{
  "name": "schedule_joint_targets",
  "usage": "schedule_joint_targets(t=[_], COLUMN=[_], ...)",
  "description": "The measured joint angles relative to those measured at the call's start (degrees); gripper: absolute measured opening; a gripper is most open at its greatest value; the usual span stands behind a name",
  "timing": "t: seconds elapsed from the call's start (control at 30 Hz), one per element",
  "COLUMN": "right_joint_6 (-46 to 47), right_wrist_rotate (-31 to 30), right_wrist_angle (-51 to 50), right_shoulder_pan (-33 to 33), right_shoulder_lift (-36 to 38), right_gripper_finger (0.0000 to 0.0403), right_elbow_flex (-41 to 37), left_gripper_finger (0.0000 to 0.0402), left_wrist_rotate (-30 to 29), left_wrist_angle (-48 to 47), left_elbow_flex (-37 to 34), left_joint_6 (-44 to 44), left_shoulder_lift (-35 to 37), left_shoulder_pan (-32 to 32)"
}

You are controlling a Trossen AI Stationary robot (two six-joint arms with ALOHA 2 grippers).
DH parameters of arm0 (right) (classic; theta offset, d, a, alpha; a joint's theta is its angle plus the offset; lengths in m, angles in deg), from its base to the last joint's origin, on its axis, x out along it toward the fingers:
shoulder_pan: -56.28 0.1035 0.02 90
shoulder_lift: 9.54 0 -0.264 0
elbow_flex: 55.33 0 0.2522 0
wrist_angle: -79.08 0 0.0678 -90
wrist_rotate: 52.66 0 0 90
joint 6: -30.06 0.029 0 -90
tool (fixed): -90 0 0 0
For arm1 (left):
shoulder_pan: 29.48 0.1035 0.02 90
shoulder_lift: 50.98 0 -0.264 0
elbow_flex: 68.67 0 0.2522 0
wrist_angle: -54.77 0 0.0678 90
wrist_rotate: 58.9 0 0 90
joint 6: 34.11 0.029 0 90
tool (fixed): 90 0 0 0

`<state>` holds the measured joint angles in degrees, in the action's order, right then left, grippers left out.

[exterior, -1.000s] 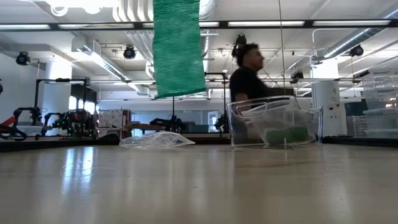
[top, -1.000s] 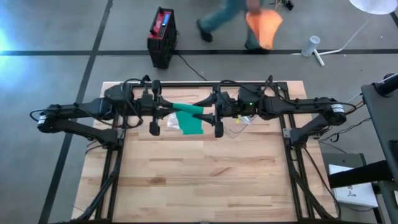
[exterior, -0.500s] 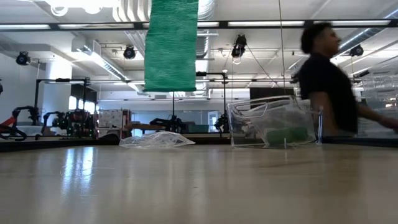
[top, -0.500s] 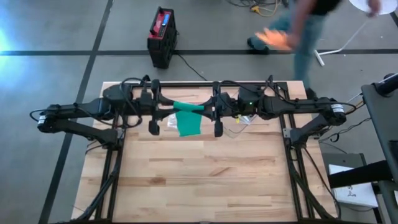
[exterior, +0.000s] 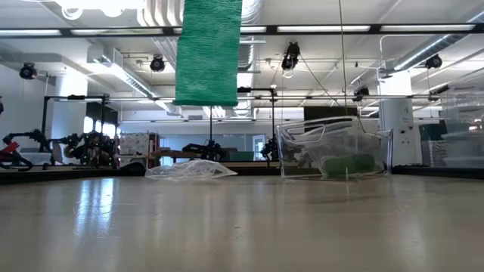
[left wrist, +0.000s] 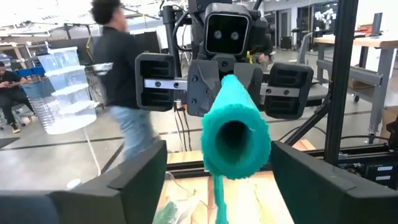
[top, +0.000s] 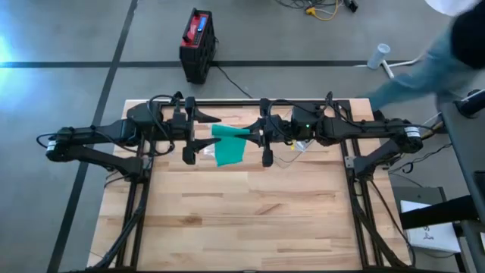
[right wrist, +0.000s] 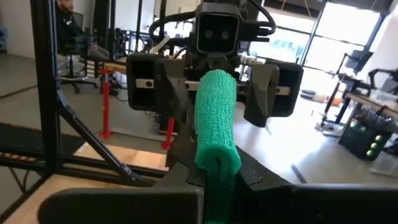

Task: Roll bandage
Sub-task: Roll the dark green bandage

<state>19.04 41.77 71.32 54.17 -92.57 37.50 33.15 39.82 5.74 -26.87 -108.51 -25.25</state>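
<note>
Since the earlier frame, the left gripper [top: 204, 135] had spread its jaws off the green bandage roll [top: 229, 133], held above the bench [top: 250, 220] between both arms, while the right gripper [top: 254, 135] pinched it. Judged best: regrip the roll squarely before turning, keeping the hanging tail [exterior: 208, 53] taut.

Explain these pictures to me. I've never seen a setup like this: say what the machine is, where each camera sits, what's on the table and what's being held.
Two dark robot arms work at a wooden table. One camera looks straight down, one sits at tabletop height, and one rides on each wrist. The arms meet over the table's far side. The right gripper is shut on a partly rolled green bandage whose loose tail hangs down. The left gripper stands open around the roll's other end. On the table lie a crumpled clear bag and a clear bin holding something green.
</note>
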Motion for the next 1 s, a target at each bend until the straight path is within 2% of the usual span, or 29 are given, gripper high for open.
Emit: schedule_joint_targets(t=[0.27,0.43,0.5,0.6,0.73,0.8,0.83,1.0], right_joint_6=[-3.61,-4.24,-3.62,-3.26,-2.59,-0.17,2.06,10.71], right_wrist_rotate=[0.0,1.87,1.92,1.93,1.61,1.58,1.61,1.85], right_wrist_angle=[-1.2,-1.33,-1.44,-2.23,-2.85,-2.25,-1.57,-0.83], right_shoulder_pan=[0.0,0.13,0.11,0.11,0.09,0.09,0.09,0.09], right_shoulder_lift=[-0.15,-0.28,-0.28,-0.28,-0.32,-0.34,-0.34,-0.03], right_gripper_finger=[0.0013,0.0013,0.0013,0.0013,0.0013,0.0013,0.0014,0.0042], right_elbow_flex=[0.0,0.0,0.0,0.0,0.0,0.0,0.0,0.0], left_gripper_finger=[0.0299,0.0288,0.0268,0.0212,0.0102,0.0039,0.0022,0.0033], left_wrist_rotate=[0.08,0.12,0.26,0.63,0.75,0.89,0.89,1.36], left_wrist_angle=[1.0,2.02,2.05,2.05,2.21,2.27,2.47,2.69], left_elbow_flex=[0.0,0.0,0.0,0.0,0.0,0.0,0.0,0.04], left_joint_6=[-2.74,-3.22,-2.6,-2.15,-2.02,-2.02,-2.07,-1.77], left_shoulder_lift=[-1.17,-2.31,-2.44,-2.5,-2.5,-2.5,-2.49,-2.25], left_shoulder_pan=[0.0,0.0,-0.03,-0.2,-0.2,-0.2,-0.2,-0.2])
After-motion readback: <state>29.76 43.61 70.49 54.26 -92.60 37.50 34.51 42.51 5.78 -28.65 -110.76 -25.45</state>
